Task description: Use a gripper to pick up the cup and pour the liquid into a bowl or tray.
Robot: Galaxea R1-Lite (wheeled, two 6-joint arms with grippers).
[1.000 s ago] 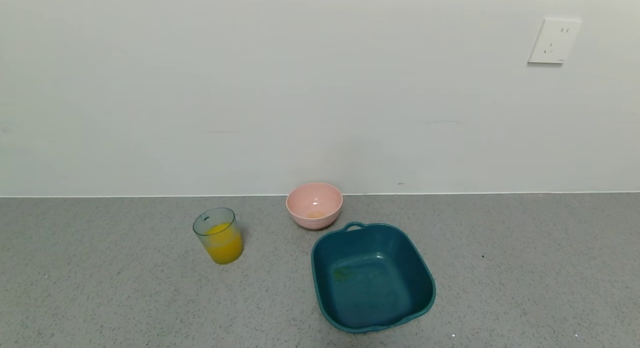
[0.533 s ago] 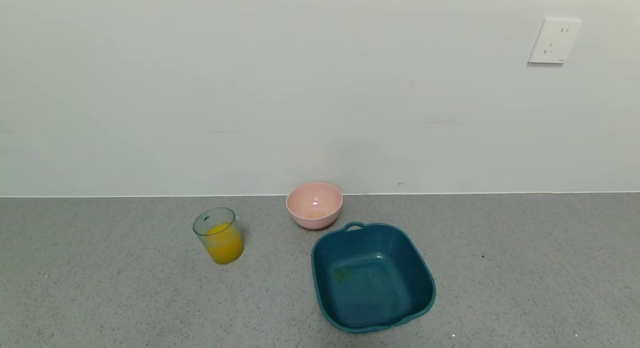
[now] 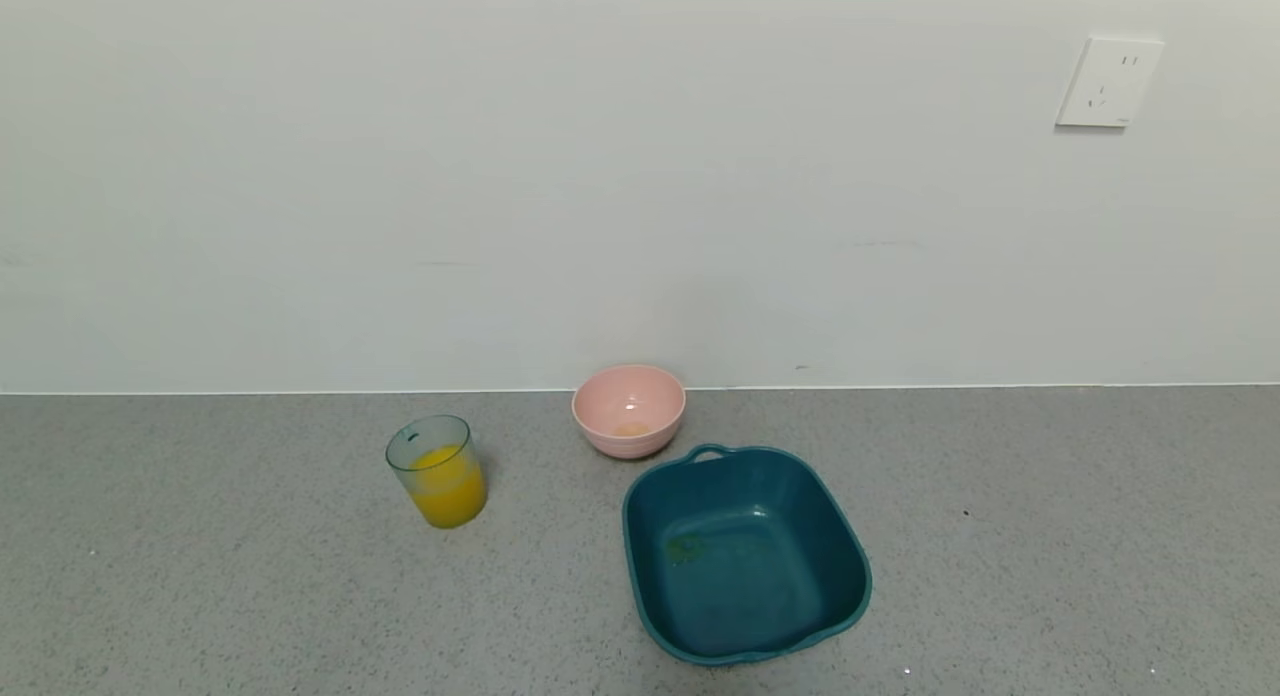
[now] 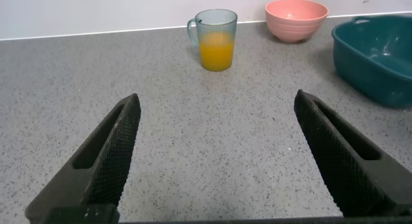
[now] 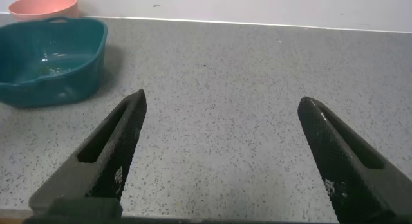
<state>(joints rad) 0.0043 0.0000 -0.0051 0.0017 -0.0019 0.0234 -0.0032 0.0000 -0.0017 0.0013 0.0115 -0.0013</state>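
Nothing has moved: left pincer [image 4: 215, 156] stays wide open and empty, cup [image 4: 216, 39] of liquid [image 4: 216, 51] well ahead; right pincer [image 5: 222, 156] equally open.

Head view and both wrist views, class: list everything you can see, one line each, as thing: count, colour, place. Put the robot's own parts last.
cup: one, clear blue-green, upright on the counter's left part.
liquid: orange-yellow, fills the lower part of the cup.
pink bowl: one, pink, by the wall, behind the tub.
tub: one, dark teal, square, right of the cup.
counter: one, speckled grey.
wall socket: one, white, upper right on the wall.
left gripper: one, black, jaws open, facing the cup.
right gripper: one, black, jaws open, over bare counter, tub off to one side.
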